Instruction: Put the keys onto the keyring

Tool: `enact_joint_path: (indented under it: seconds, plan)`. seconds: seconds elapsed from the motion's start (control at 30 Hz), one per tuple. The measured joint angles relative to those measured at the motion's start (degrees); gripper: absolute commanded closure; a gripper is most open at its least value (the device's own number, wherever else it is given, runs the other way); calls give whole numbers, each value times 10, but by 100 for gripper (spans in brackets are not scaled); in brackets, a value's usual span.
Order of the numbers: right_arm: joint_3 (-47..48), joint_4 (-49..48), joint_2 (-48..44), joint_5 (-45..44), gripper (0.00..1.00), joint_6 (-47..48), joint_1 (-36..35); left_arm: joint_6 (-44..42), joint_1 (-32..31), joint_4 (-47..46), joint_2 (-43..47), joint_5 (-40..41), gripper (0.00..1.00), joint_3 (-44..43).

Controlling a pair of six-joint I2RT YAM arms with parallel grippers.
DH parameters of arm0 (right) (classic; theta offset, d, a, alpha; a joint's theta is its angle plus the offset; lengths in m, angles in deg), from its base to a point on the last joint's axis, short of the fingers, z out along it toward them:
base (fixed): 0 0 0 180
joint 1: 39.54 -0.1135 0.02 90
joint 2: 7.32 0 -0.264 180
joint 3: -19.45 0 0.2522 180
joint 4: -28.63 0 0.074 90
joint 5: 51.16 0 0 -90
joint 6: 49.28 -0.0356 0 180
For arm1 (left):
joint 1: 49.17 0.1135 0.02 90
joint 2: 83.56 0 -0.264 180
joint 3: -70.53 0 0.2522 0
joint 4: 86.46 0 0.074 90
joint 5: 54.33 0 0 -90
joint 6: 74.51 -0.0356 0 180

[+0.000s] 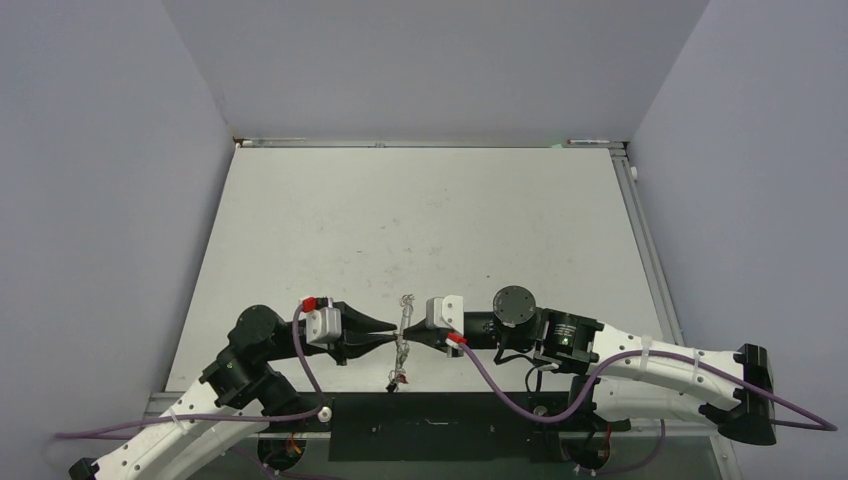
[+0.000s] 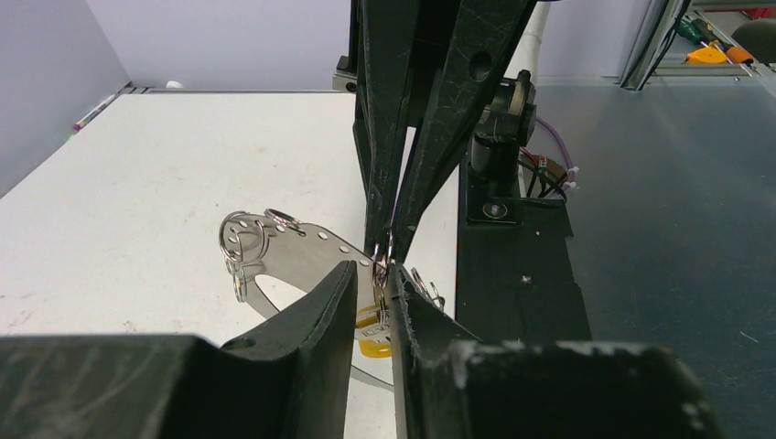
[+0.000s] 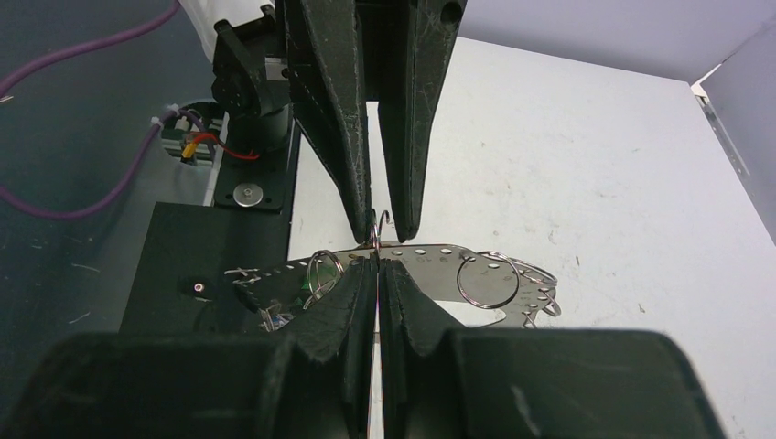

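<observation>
Keyring (image 1: 404,318) is held up above the table (image 1: 420,220), strung btwn the two grippers. Close up it's a shiny flat metal band w/ a row of small holes along it.

R gripper (image 3: 377,267) comes at the keyring from the right. Its jaws are fully closed, tips pinching a small wire ring at the band's edge roughly mid-length. L gripper (image 2: 371,279) faces it from the opposite side of the keyring, tips almost nose to nose w/ the R ones. L jaws stand a narrow gap apart. A yellow tag (image 2: 373,347) and a thin bit of wire sit in that gap, but can't tell if the pads actually press on them.

Small wire rings (image 2: 241,240) hang through holes at the keyring's far end, w/ one more close to the pinch point. Keys (image 1: 397,378) dangle in a bunch from the keyring's near end, the lower end in the top view. Tags there look red and dark from above and bluish-green in the R wrist view, but are too small to sort out.
</observation>
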Motion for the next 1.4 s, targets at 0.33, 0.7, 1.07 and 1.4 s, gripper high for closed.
enact_joint_path:
  seconds: [0.33, 0.7, 1.07, 1.4]
  plan:
    - [0, -4, 0, 9, 91, -1, 0, 2, 0, -3, -3, 0, 100, 0]
    - [10, 10, 0, -6, 60, 3, 0, -19, 0, 36, -21, 34, 100, 0]
    - [55, 47, 25, -16, 67, 11, -1, -26, 0, 39, -35, 37, 100, 0]
    - [60, 69, 58, -27, 79, 17, -5, -26, 0, 42, -31, 42, 100, 0]
